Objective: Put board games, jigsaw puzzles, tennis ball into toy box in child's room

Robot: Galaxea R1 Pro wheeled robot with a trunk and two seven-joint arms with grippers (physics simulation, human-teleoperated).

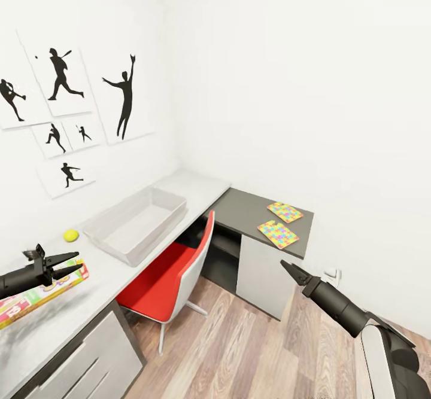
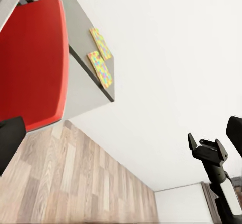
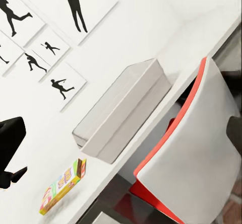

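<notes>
A: status L arm?

B: Left gripper (image 1: pixel 70 264) over the near end of the long light-grey desk top (image 1: pixel 60 321), fingers spread, nothing pinched. The flat cardboard board game with yellow-green-red cartoon print (image 1: pixel 36 297) lies on the desk right under/behind it. Touching a finger or not, can't tell from the head cam.

A: R arm?

B: Right gripper (image 1: pixel 293 270) hangs over the wood-plank floor (image 1: pixel 251 351) beside the white desk side panel (image 1: pixel 260 273). Tips look spread open, empty.

A: bin + rest of the toys?

B: Light-grey shallow toy box w/ flared sides (image 1: pixel 136 224) sits mid-desk, looks empty inside. Small yellow-green tennis ball (image 1: pixel 71 235) on the top, near the bin's end and well apart from the game. Two thin multicolour jigsaw puzzle squares (image 1: pixel 281 224) lie flat side by side on the dark-grey corner section (image 1: pixel 245 210), close but apart.

A: anything else?

B: Red chair w/ white shell (image 1: pixel 173 273) tucked at the desk, below the bin. Black-silhouette baseball prints (image 1: pixel 66 112) on the wall above.
</notes>
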